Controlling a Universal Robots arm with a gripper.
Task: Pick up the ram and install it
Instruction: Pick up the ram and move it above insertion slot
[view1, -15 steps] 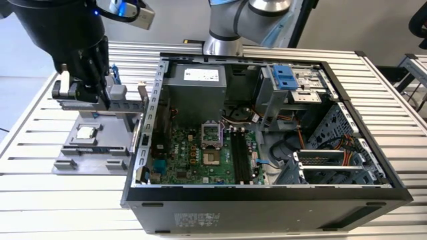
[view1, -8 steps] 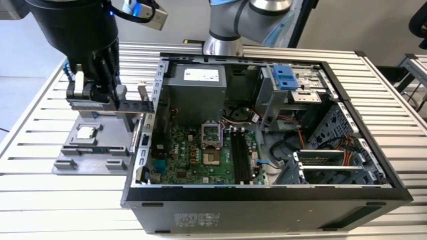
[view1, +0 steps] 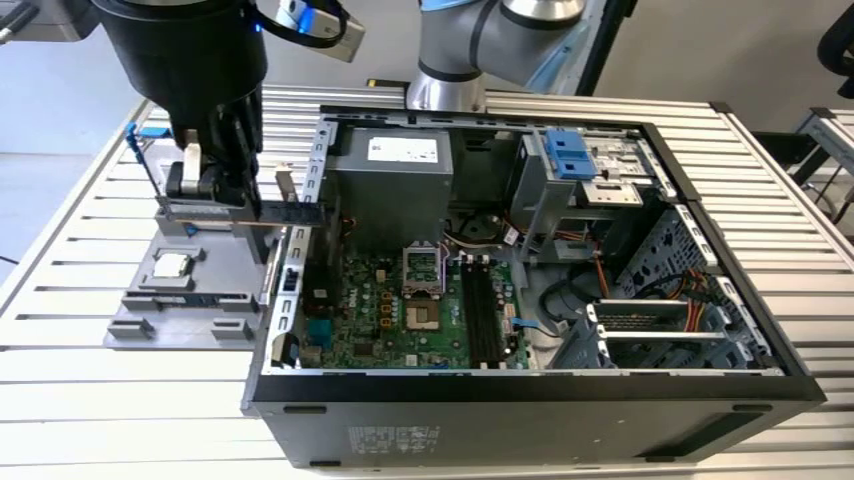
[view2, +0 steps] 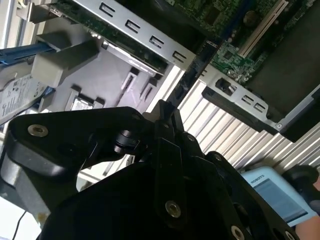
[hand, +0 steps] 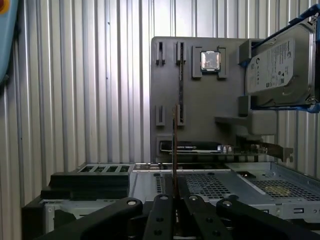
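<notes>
gripper clamped on ram, edge-on, over grey parts tray; hdd w/ white label on tray.

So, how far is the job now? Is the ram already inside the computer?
Not yet. Done: the ram looks lifted out of the grey tray, where one pair of holders looks empty. In hand: the gripper is shut on the ram, seen edge-on in the first wrist view, over the tray beside the computer case. Left: the black slots on the motherboard look empty, so the ram is not installed.
</notes>
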